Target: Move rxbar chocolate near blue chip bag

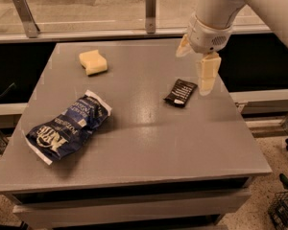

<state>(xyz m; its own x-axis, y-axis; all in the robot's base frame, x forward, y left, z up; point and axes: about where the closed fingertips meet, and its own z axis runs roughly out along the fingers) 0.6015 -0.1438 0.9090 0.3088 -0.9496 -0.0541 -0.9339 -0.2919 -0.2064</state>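
The rxbar chocolate point(180, 92), a small flat black wrapper with white text lines, lies on the grey table point(149, 143) at the right middle. The blue chip bag point(69, 126), large and crinkled with white ends, lies at the left front, well apart from the bar. My gripper point(192, 73) hangs from the white arm just above and behind the bar, to its right. Its two pale fingers point(207, 73) are spread open and hold nothing. One fingertip reaches down beside the bar's right edge.
A pale yellow sponge point(93, 62) sits at the back left of the table. A rail with metal posts point(150, 6) runs behind the table. A dark wire basket point(283, 207) stands on the floor at the lower right.
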